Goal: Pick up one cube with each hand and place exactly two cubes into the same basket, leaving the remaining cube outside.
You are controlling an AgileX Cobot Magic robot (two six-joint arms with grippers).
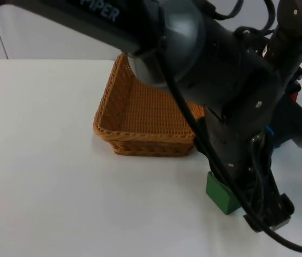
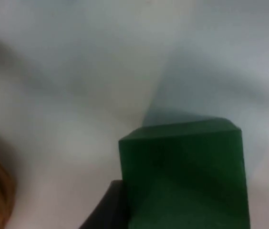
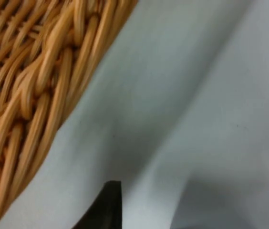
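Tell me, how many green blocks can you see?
1. The green block sits on the white table in front of the basket, under the left gripper. The big arms could be hiding other blocks.

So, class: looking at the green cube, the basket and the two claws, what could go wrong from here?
1. The green cube sits on the table right beside the left claw; a slightly off approach might push it aside rather than grip it.
2. The right claw is low, close to the basket wall; a careless move could knock the basket.
3. The two arms overlap to the right of the basket, so they might collide.
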